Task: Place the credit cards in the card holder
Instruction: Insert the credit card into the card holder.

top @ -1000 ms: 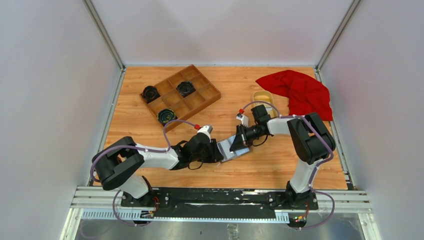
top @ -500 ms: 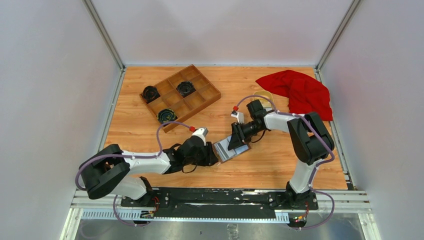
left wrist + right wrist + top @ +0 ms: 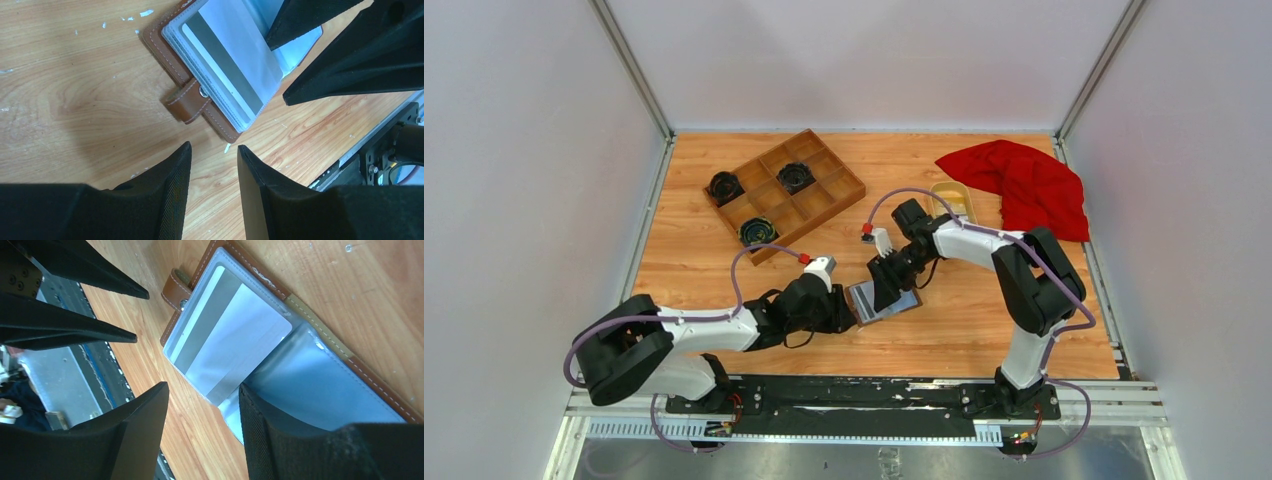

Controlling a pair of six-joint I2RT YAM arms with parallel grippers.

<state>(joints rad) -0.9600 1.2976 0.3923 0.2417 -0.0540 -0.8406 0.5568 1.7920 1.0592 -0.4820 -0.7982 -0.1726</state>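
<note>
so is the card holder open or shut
open: the card holder lies spread flat, clear pockets facing up, a grey-striped card showing inside one

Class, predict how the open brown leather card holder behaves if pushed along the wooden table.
Lying flat, the brown leather card holder probably slides, not rolls. Its shiny plastic pockets bulge upward, so likely floppy; it may fold shut.
</note>
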